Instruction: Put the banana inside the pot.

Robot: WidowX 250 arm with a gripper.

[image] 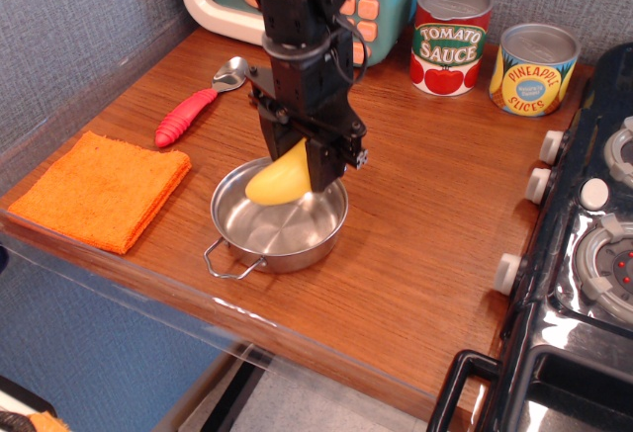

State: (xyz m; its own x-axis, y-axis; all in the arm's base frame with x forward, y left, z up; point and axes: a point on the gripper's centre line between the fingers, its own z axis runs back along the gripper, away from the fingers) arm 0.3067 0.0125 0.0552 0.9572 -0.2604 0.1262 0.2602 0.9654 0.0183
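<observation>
The pale yellow banana point(278, 179) hangs in my gripper point(300, 162), which is shut on its upper end. The banana's lower end points down and left, inside the rim of the steel pot point(287, 237), just above its floor. The pot sits on the wooden counter near the front, with one wire loop handle toward the front left. The far handle is hidden behind my gripper. My arm comes down from the top of the view over the pot's back edge.
An orange cloth point(99, 188) lies at the front left. A red-handled spoon point(190, 111) lies behind it. A toy microwave point(371, 7), a tomato sauce can point(450, 39) and a pineapple can point(533, 69) stand at the back. A toy stove point(588, 234) fills the right.
</observation>
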